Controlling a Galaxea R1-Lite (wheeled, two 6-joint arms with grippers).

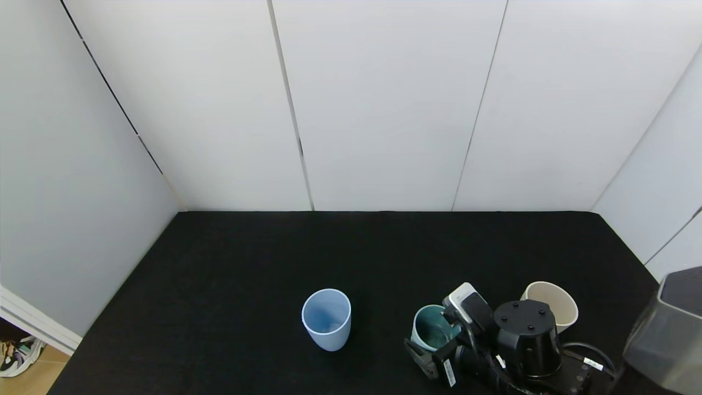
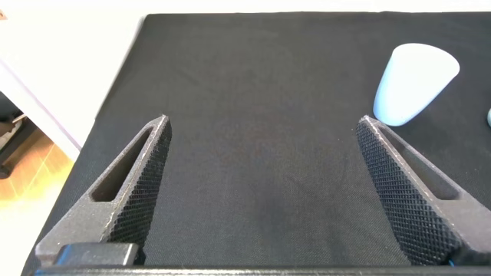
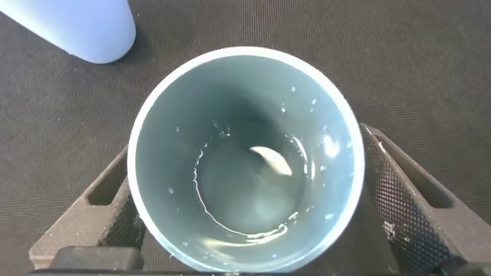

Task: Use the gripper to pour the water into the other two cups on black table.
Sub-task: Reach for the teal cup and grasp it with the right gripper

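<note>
A: Teal cup is being bracketed by the right gripper, one finger at each side of the wall. The gripper is still open, so the grip is not closed yet. Water is being shown as a shallow pool at the bottom, with droplets on the inner wall.

B: Where are the receiving cups being shown?

A: On the black table, the blue cup is being seen well apart to the left of the teal cup, and the beige cup just behind the right arm. The left gripper is being held wide open over bare cloth, holding nothing, with the blue cup ahead of it.

B: How is the step being judged best done?

A: The grasp is still to be secured. The fingers should be closed squarely at mid-height, and the cup should be kept upright while being lifted. Since little water is being carried, tilting should be slow, with the rim over the target's mouth and a share reserved for the second cup.
</note>
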